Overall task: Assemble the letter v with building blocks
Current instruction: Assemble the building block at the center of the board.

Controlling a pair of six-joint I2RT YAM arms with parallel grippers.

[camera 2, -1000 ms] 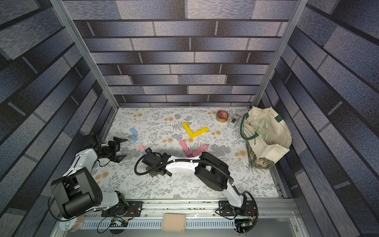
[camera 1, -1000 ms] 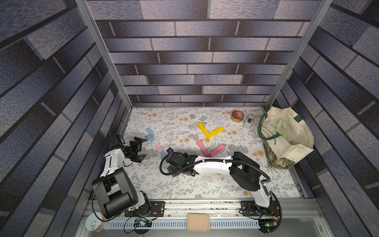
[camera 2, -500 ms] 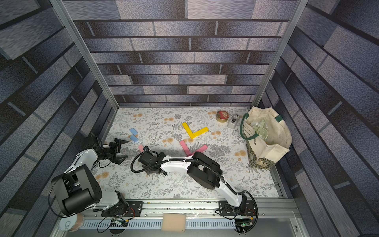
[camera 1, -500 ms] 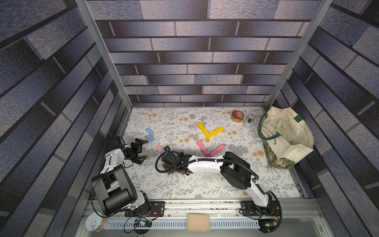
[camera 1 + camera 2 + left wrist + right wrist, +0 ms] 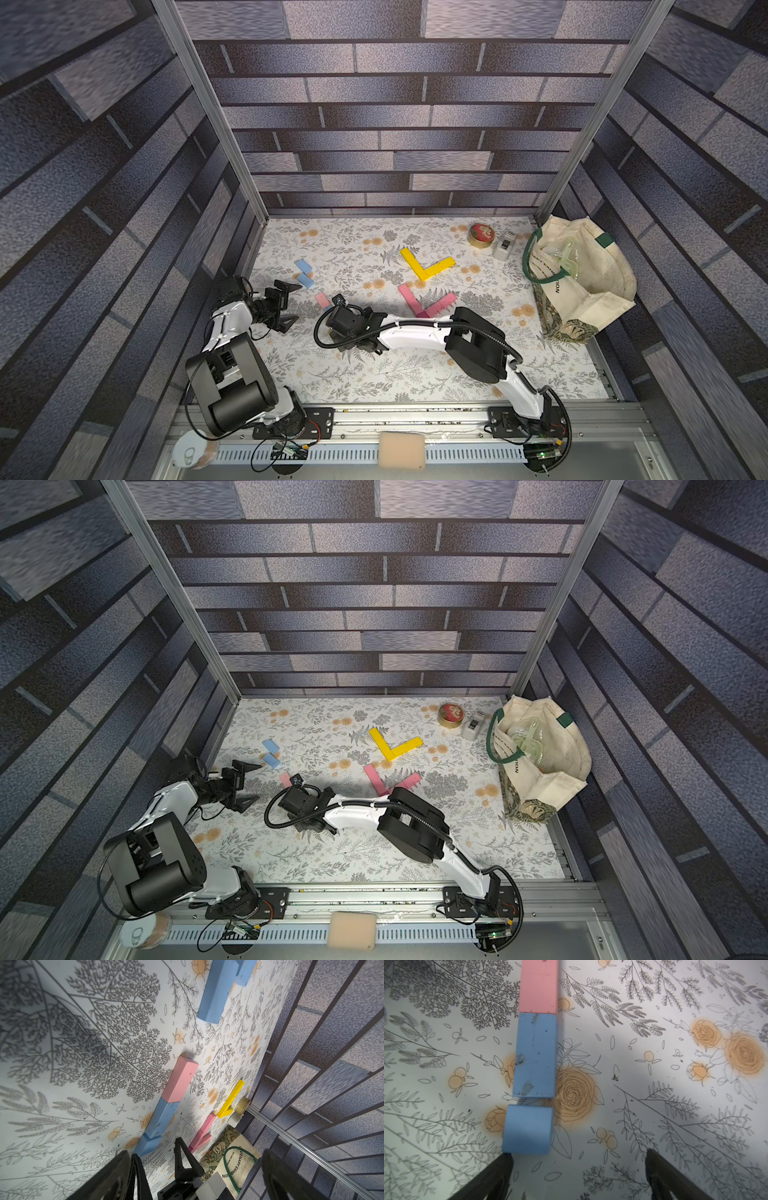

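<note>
In the right wrist view a pink brick [image 5: 538, 987], a light blue brick [image 5: 534, 1055] and a short blue block [image 5: 527, 1130] lie end to end. My right gripper [image 5: 577, 1176] is open just behind the short block, which sits by one fingertip, not between the two. From above, the right wrist [image 5: 347, 324] hides those blue ones; only the pink brick [image 5: 322, 300] shows. My left gripper [image 5: 286, 305] is open and empty, close by. Two yellow bricks [image 5: 424, 264] form a V. Two pink bricks [image 5: 424, 301] form another V with a magenta cube [image 5: 422, 313] at its tip.
Two loose blue bricks [image 5: 305, 274] lie at the back left. A red-and-gold tin [image 5: 481, 236] and a small white-grey box [image 5: 504, 246] stand at the back. A cloth bag [image 5: 582, 282] fills the right side. A sponge [image 5: 401, 455] rests on the front rail.
The right arm has reached further left, so its wrist now covers the blue bricks beside the lone pink brick. The left gripper has barely shifted. Both grippers stayed open.
</note>
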